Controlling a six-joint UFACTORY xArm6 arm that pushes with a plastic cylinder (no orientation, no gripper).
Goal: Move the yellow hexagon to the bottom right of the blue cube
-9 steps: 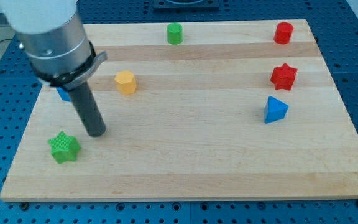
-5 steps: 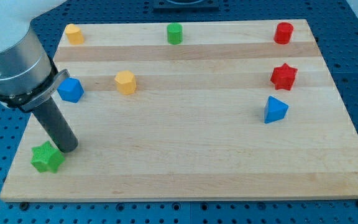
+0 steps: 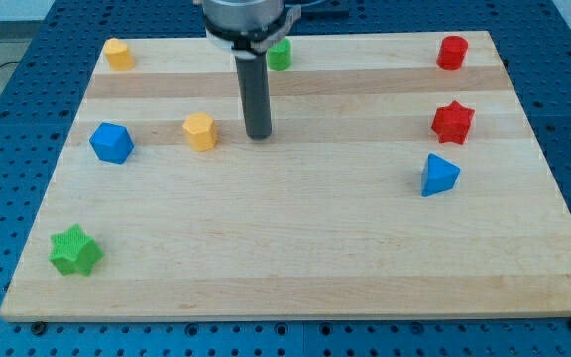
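Note:
The yellow hexagon lies on the wooden board, left of centre. The blue cube sits to its left, a little lower in the view, with a gap between them. My tip stands on the board just right of the yellow hexagon, with a small gap, not touching it. The rod rises straight up from the tip toward the view's top.
A second yellow block sits at the top left. A green cylinder is partly behind the rod. A red cylinder, red star, blue triangular block are at right. A green star lies bottom left.
My tip has moved from the bottom left, beside the green star, up and right to just right of the yellow hexagon. The green star was pushed left and down earlier.

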